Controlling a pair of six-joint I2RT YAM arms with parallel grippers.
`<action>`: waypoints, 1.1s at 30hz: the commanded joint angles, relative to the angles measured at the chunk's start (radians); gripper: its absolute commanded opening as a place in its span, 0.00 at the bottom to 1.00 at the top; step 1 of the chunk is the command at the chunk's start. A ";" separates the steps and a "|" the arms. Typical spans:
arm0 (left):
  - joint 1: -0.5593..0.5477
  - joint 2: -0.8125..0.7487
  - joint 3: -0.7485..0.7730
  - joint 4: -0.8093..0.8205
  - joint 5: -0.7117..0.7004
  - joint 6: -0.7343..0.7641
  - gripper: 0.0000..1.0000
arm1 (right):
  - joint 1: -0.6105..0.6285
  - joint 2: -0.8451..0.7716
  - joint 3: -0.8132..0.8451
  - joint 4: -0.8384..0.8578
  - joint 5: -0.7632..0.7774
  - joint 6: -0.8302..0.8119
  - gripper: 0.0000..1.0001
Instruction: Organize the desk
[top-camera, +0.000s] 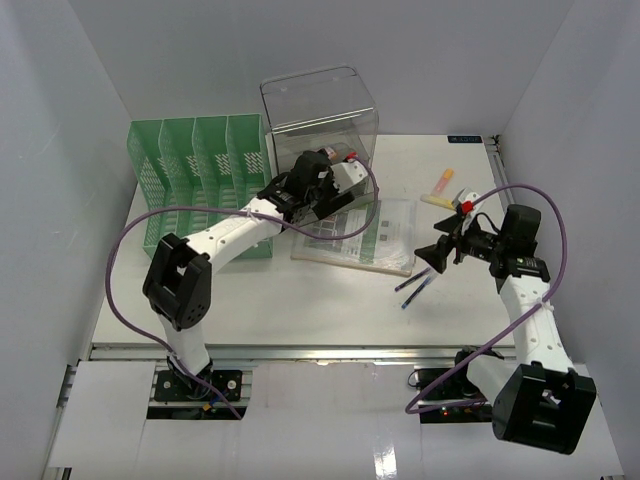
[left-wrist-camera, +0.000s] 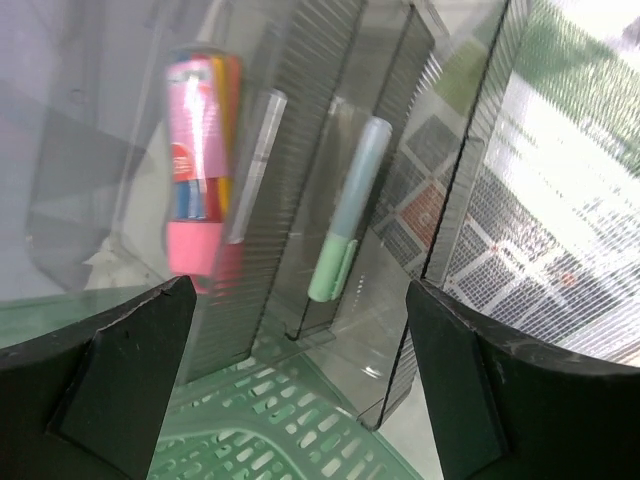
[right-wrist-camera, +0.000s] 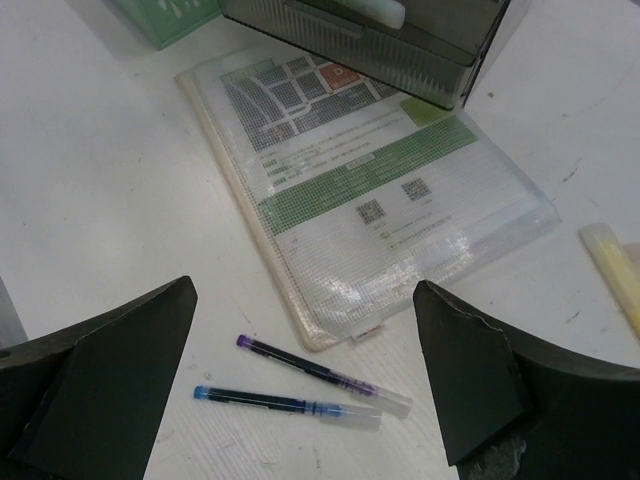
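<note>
**A:** Left gripper (left-wrist-camera: 298, 288) first: its black fingers (left-wrist-camera: 120, 365) are spread wide with nothing between them, pointed at the clear grey plastic drawer box (top-camera: 320, 105).

**B:** Inside that box lie a pink-capped tube (left-wrist-camera: 195, 170), blurred, possibly a pack of coloured leads, and a pale pen with a green cap (left-wrist-camera: 345, 225). Below is the green mesh file rack (top-camera: 190, 160), cut off by the frame.

**A:** Right gripper (right-wrist-camera: 302, 290), same story: splayed apart, gripping nothing, touching nothing.

**B:** It hangs over the large white desk (top-camera: 300, 300), which spreads beneath everything. Beneath the gripper lie a purple-tipped pen (right-wrist-camera: 320, 372) and a blue-tipped pen (right-wrist-camera: 285, 402), side by side, just beside a clear mesh document pouch (right-wrist-camera: 380, 200).

**A:** The pouch's far corner slips under the drawer box, and a yellow highlighter (right-wrist-camera: 612, 262) is clipped by the right edge.
</note>
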 joint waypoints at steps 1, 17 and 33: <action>0.005 -0.216 -0.030 0.005 0.028 -0.235 0.98 | -0.002 0.113 0.213 -0.203 0.037 -0.266 0.97; 0.040 -1.116 -0.798 0.066 0.042 -0.698 0.98 | 0.205 1.066 1.259 -0.717 0.891 -0.546 0.95; 0.041 -1.242 -0.853 0.028 -0.041 -0.691 0.98 | 0.186 1.397 1.484 -0.796 0.932 -0.676 0.92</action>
